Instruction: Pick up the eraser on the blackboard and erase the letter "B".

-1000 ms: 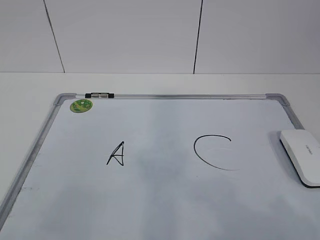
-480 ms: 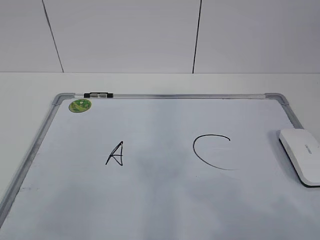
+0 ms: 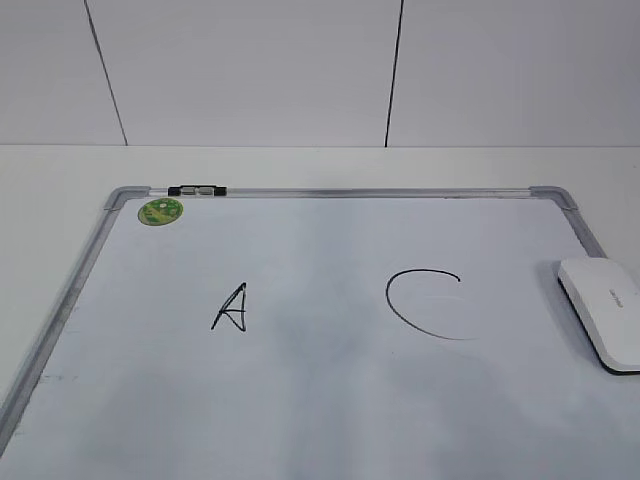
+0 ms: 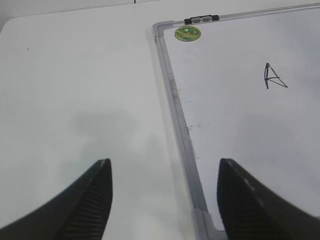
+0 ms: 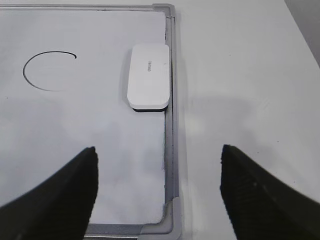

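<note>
Two letters are all that show on the blackboard (image 3: 330, 400): a black "A" (image 3: 231, 308) left of centre in the exterior view and a large open "C" (image 3: 425, 303) right of centre, with bare, faintly smudged board between them; no "B" is visible in any view. The eraser (image 3: 603, 312) lies flat at the right edge of that view, on the board surface, its long side just beside the right frame rail. In my right wrist view the eraser (image 5: 148, 75) sits in the upper middle, right of the "C" (image 5: 46, 70) and well ahead of my right gripper (image 5: 158, 187), whose jaws stand wide apart with nothing between them, over the board's lower right corner. My left gripper (image 4: 165, 192) also has its jaws spread wide and empty, straddling the board's left frame rail, one finger over the white counter (image 4: 75, 90). A round green sticker (image 3: 161, 210) sits in the board's upper left corner, just beside a small black clip (image 3: 198, 189) on the top rail. Nothing lies between either gripper and the eraser.
</note>
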{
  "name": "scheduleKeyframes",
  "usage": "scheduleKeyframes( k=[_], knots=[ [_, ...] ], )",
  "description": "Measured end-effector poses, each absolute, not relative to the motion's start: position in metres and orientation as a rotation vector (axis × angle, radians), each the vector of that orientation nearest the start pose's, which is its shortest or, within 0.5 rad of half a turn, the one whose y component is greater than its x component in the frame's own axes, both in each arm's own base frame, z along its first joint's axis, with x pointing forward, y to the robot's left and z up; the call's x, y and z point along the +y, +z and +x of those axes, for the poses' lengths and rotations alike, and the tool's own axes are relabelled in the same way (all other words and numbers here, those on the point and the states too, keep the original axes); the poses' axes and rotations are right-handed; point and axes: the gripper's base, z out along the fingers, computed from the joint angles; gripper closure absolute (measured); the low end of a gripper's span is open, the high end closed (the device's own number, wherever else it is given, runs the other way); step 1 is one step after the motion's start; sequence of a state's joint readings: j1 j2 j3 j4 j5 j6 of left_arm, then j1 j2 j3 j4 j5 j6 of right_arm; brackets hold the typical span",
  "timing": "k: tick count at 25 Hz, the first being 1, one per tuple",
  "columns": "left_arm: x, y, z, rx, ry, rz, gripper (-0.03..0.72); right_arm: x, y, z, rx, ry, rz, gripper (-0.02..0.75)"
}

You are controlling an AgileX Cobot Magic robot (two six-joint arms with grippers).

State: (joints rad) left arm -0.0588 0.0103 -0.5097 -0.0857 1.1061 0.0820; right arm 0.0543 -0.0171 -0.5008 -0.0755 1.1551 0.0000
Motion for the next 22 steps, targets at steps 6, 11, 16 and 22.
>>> scheduleKeyframes(
  k=[6, 11, 16, 22],
  knots=[
    [-0.0071, 0.2767, -0.007, 2.082, -0.096, 0.154, 0.209, -0.007, 0.2698, -0.0112, 2.118, -0.061, -0.049, 0.143],
    [-0.007, 0.2767, -0.007, 2.082, -0.096, 0.154, 0.22, -0.007, 0.2698, -0.0112, 2.118, -0.061, -0.049, 0.143],
    [-0.007, 0.2767, -0.007, 2.082, -0.096, 0.154, 0.221, -0.0072, 0.2698, -0.0112, 2.118, -0.064, -0.049, 0.143],
    [-0.007, 0.2767, -0.007, 2.082, -0.096, 0.154, 0.225, -0.0072, 0.2699, -0.0112, 2.116, -0.064, -0.049, 0.143]
  ],
)
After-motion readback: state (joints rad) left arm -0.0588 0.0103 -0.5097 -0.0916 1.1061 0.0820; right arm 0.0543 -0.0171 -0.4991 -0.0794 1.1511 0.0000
